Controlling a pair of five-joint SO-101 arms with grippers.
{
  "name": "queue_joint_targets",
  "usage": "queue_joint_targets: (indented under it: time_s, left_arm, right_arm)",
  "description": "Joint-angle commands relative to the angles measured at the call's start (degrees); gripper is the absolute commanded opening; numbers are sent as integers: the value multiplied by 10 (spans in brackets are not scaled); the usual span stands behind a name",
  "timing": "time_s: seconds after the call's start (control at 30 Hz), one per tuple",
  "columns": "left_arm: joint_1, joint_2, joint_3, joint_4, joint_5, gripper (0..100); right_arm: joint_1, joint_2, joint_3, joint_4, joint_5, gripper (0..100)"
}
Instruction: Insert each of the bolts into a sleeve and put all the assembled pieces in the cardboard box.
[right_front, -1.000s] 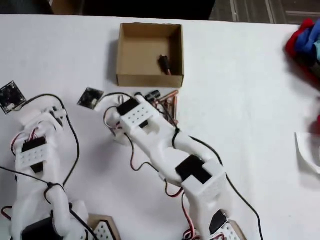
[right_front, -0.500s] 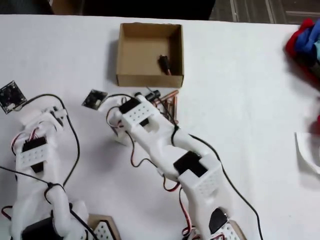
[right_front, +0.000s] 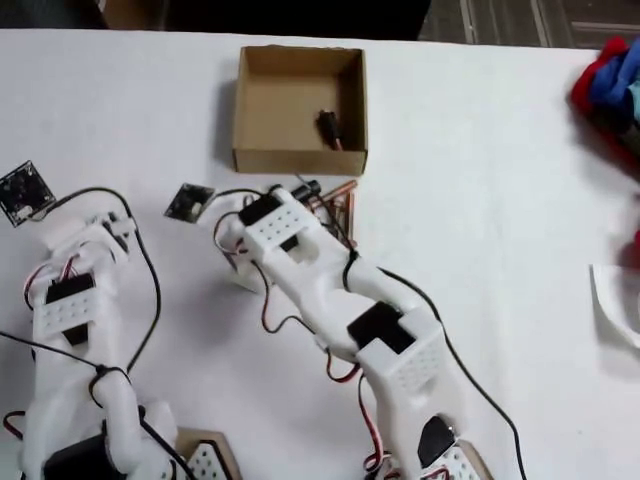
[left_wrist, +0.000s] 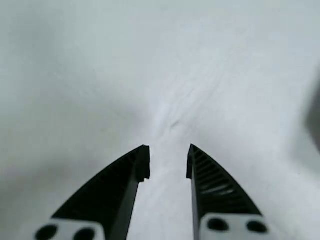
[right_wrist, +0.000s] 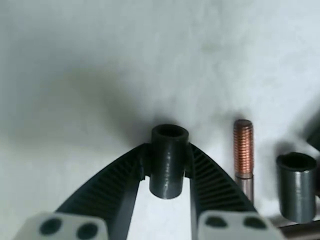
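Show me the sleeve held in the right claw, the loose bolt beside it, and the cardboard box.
held sleeve (right_wrist: 169, 160), right wrist view, on its side wall.
bolt (right_wrist: 243, 137), right wrist view, on its threaded copper end.
cardboard box (right_front: 290, 161), high view, on its near outer wall.

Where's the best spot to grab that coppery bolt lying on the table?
Probably the smooth grey part of the bolt, coming straight down from above, one finger on each long side. It lies flat, so its ends are hard to pinch, and the threaded end is left free for the sleeve in the right tool.
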Motion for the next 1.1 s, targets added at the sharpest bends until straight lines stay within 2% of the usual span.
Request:
queue_joint_targets:
  time_s: [0.0,0.17,0.27,0.53,0.73,0.9,1.07]
  left_arm:
    - [5,-21,-4,-11,4,143]
    - [5,-21,-4,-11,4,143]
    - [5,-21,-4,-11,4,143]
    - [5,-21,-4,-11,4,143]
    - [12,-21,-6,-7,3,143]
    - [96,-21,-2,-5,-108,143]
    - [229,-20,-7,53,-280,143]
  right_arm:
    - [16,-5,-4,15,4,108]
    - [17,-4,-3,13,-1,98]
    - [18,-4,-4,10,-1,10]
    - [29,-17,-4,10,-3,20]
    - [122,-145,9,10,-112,20]
    - [190,-275,108,-37,-118,20]
    - [265,-367,290,-159,-118,20]
